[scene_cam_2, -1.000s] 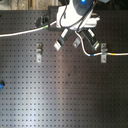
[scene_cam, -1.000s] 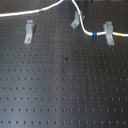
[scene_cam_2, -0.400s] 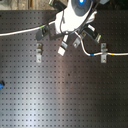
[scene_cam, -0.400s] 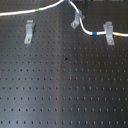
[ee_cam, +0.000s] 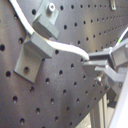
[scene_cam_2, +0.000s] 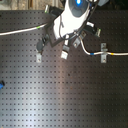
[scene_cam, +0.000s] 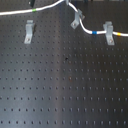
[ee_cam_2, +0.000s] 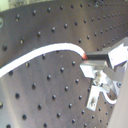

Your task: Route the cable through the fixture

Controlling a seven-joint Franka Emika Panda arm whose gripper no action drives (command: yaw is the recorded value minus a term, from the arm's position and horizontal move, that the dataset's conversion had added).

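Observation:
The white cable (scene_cam: 50, 6) runs in from the first exterior view's left, past a green band (scene_cam: 34, 9). It dips at the middle fixture (scene_cam: 76, 20), passes a blue band (scene_cam: 95, 33), and lies in the right fixture (scene_cam: 107, 33). The left fixture (scene_cam: 30, 31) stands apart from the cable. In the second exterior view the white arm (scene_cam_2: 75, 15) hangs over the middle fixture (scene_cam_2: 65, 52). In the second wrist view my gripper (ee_cam_2: 89, 62) is shut on the cable (ee_cam_2: 50, 50). The first wrist view shows the cable (ee_cam: 67, 49) passing a grey fixture (ee_cam: 37, 47) to my gripper (ee_cam: 96, 67).
The black perforated board (scene_cam: 65, 90) fills both exterior views. A small blue object (scene_cam_2: 1, 85) sits at the second exterior view's left edge. The cable (scene_cam_2: 117, 52) leaves by the second exterior view's right edge, past the right fixture (scene_cam_2: 103, 53).
In the second exterior view the arm has turned and come down a little over the middle fixture. The cable in the first exterior view has barely shifted.

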